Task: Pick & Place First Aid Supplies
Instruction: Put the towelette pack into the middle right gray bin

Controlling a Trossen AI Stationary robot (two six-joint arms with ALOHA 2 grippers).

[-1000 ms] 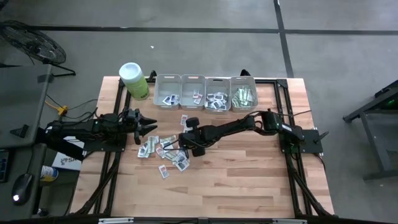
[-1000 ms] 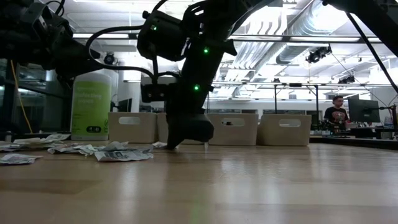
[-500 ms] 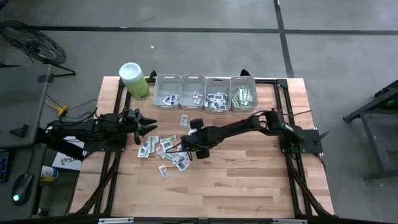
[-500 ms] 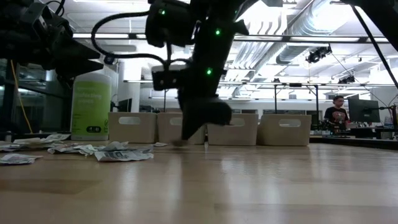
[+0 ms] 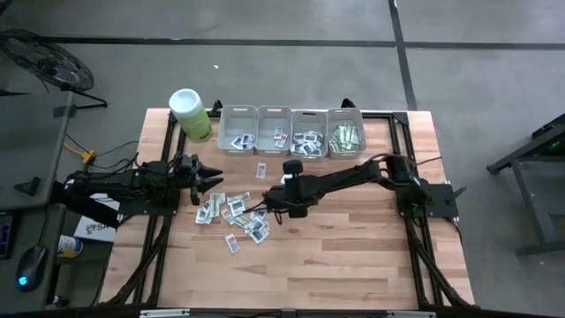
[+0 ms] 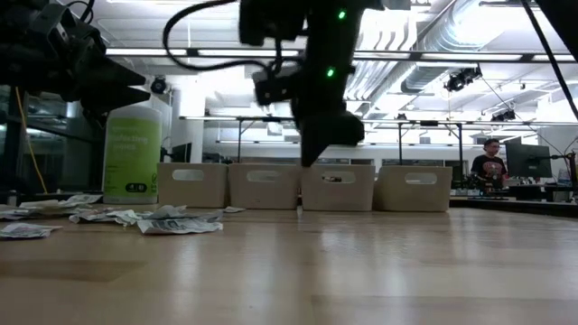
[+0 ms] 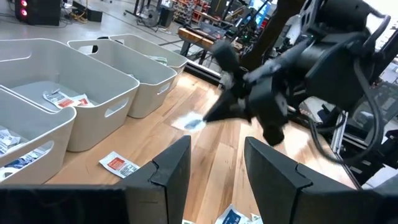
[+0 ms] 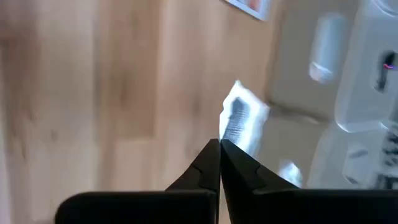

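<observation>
The tabletop is pale wood planking, bare along its near edge, carried on a black frame that shows at its sides. Toward the middle a loose scatter of first aid supplies lies flat on the wood: small paper packets, mostly squarish and white with dark, blue or red prints, a few greenish. Over the far side of that scatter the right pincer hangs above the wood, its fingers pressed together on one white packet with a dark print, pinched at its edge and lifted clear. To the left, the left pincer hovers just beside the scatter with its jaws apart and nothing between them. Farther back a single packet with a red print lies alone before a row of four grey bins, side by side, each holding some packets; the rightmost holds green-and-white strips. A lime-green canister with a white lid stands at the left end of the row. Beyond the tabletop lies grey concrete floor, and in the low view a bright workshop where a person sits at a screen.
</observation>
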